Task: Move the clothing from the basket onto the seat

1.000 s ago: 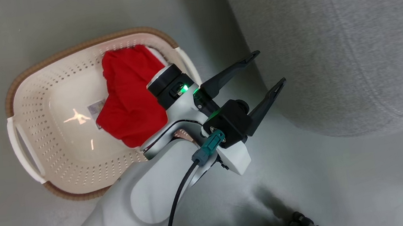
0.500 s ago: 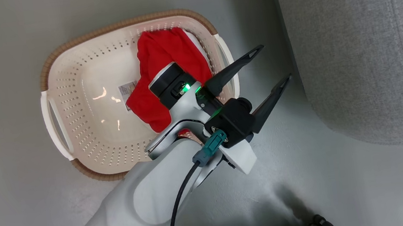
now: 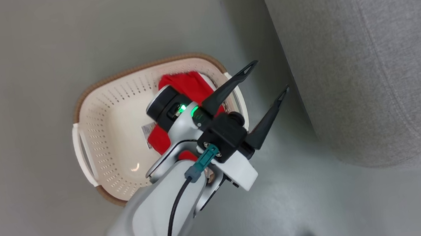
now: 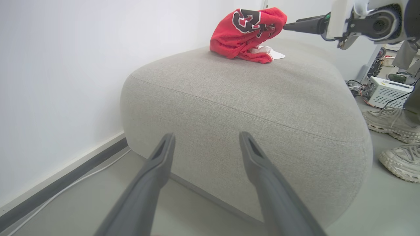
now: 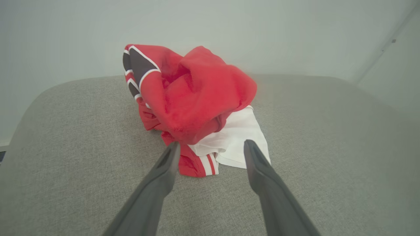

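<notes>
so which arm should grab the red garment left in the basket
Left. The left gripper, open, hangs by the basket with the red garment; the right gripper is away at the seat.

The seat (image 4: 249, 98) is matt grey cloth with a coarse, visible weave. The clothing (image 5: 197, 98) is soft, matt red cloth; the basket (image 3: 112, 116) is glossy, perforated cream plastic with a brown woven-look rim, and the floor (image 3: 14, 76) looks smooth.

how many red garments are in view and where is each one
2. One red garment lies in the basket, partly behind the left arm. The other red garment is heaped on the seat, just ahead of the open right gripper. Folds could hide more.
</notes>
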You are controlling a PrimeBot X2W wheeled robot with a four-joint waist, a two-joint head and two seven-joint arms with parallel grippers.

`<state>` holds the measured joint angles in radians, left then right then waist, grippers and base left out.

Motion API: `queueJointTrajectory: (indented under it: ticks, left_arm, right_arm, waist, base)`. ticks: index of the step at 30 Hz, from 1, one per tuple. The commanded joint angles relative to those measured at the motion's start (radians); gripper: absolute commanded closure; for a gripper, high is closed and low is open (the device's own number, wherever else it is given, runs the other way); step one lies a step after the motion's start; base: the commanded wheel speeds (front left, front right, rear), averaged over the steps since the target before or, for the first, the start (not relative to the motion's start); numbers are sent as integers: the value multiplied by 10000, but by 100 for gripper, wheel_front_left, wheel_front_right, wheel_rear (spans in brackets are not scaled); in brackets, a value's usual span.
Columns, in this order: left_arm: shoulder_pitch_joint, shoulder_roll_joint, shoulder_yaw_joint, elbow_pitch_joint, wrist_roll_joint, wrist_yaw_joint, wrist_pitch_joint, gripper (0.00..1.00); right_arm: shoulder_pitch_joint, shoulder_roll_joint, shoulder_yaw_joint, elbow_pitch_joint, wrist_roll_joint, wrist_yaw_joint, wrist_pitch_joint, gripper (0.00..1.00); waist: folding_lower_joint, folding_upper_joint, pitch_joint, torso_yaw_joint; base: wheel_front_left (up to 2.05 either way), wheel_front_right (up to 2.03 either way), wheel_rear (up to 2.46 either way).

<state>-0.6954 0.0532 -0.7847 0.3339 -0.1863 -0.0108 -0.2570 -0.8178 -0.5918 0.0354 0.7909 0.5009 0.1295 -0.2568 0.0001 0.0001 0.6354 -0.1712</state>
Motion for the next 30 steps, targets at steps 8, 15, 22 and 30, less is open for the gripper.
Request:
queueJointTrajectory:
  ticks: [8, 15, 22, 30]
  left_arm:
    - [1175, -14, 1109, -444, -162, 2, -46, 0]
    - [2267, 46, 2131, -615, -170, 4, -47, 0]
    - [3338, 51, 3262, -706, -109, 32, -47, 0]
    - [4388, 127, 4946, -662, 72, 209, -47, 0]
  right_arm:
    - [1611, 25, 435, -1055, -28, 12, -49, 0]
    - [2530, 447, 299, -2093, -20, 12, -49, 0]
    - [3266, 986, 761, -3122, -92, 12, -49, 0]
    - [3940, 1723, 1372, -3881, -163, 12, -49, 0]
  waist:
    - [-1, -1, -1664, 419]
    - [-1, -1, -2801, 810]
    - [-1, -1, -3669, 1195]
    - [-1, -1, -4614, 1635]
  base:
    - [0, 0, 0]
    - [0, 0, 0]
    - [0, 0, 0]
    - [0, 0, 0]
